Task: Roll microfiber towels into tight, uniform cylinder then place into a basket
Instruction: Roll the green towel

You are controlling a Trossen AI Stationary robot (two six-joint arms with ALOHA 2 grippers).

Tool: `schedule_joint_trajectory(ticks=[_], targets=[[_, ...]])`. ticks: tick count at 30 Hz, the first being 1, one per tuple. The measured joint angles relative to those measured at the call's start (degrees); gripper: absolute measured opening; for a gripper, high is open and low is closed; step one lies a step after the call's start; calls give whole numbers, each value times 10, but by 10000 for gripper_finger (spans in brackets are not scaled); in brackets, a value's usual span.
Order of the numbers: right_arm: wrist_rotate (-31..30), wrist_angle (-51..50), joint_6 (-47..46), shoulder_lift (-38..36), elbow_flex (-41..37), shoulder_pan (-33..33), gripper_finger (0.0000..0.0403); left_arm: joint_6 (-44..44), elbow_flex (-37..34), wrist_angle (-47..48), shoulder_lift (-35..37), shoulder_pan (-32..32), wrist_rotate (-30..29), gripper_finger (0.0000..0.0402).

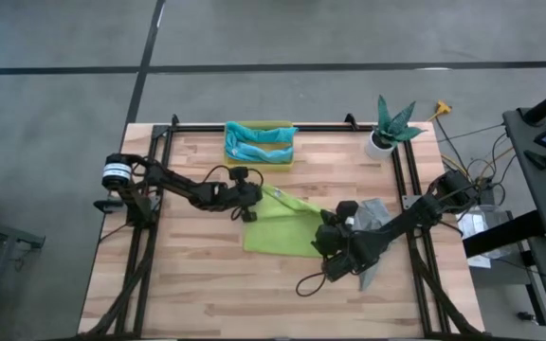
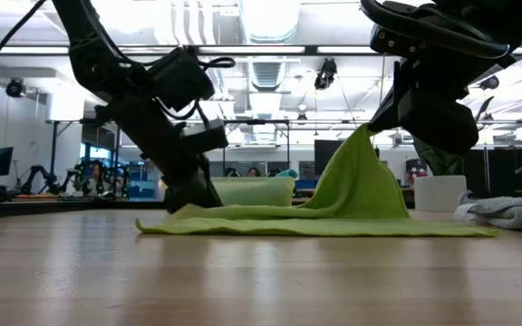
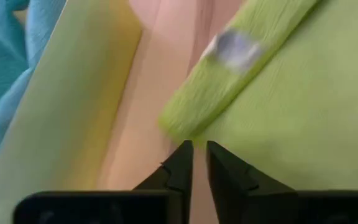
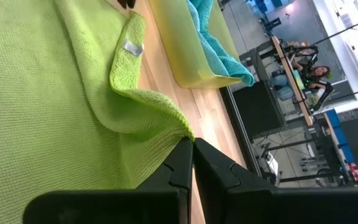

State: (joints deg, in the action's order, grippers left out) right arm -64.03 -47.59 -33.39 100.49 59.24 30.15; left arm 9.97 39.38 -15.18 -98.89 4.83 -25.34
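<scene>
1. Your right gripper (image 4: pixel 191 144) has its fingers pinched together on an edge of the lime green towel (image 1: pixel 282 227); in the low view that pinched edge is lifted into a peak above the table (image 1: pixel 207 294) while the rest of the cloth lies flat.
2. Your left gripper (image 3: pixel 199 148) sits low at the towel's far corner, near the basket (image 1: pixel 259 142). Its fingers (image 3: pixel 179 165) stand only a narrow slit apart, with their tips right at the folded green edge. You cannot tell from the wrist view whether any cloth is caught between them.
3. A small grey label (image 3: pixel 232 46) shows on the folded strip of the lime green towel, blurred in the left wrist view.
4. In the high view both grippers are largely hidden by their own dark wrists and cables, so the contact points are hard to make out there.
5. A grey towel (image 1: pixel 375 216) lies crumpled beside the right arm, partly covered by it.
6. The basket stands at the table's far edge and holds teal and light blue cloth (image 1: pixel 254 140), bunched together; where one towel ends and the other begins is unclear.
7. A white plant pot (image 1: pixel 380 142) with a green plant stands at the far right corner, well apart from the basket.
</scene>
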Motion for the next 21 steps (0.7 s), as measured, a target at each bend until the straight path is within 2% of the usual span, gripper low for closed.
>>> schedule_joint_trajectory(ticks=[4, 14, 17, 21], targets=[[0, 0, 0, 0, 0, 0, 9, -50, 4, -19, 4, 18, 57, 75], [2, 0, 0, 0, 0, 0, 9, -142, 2, -19, 4, 53, 64, 191], [2, 0, 0, 0, 0, 0, 9, -168, 2, -24, 4, 62, 92, 209], [2, 0, 0, 0, 0, 0, 9, -198, 3, -28, 4, 72, 134, 214]])
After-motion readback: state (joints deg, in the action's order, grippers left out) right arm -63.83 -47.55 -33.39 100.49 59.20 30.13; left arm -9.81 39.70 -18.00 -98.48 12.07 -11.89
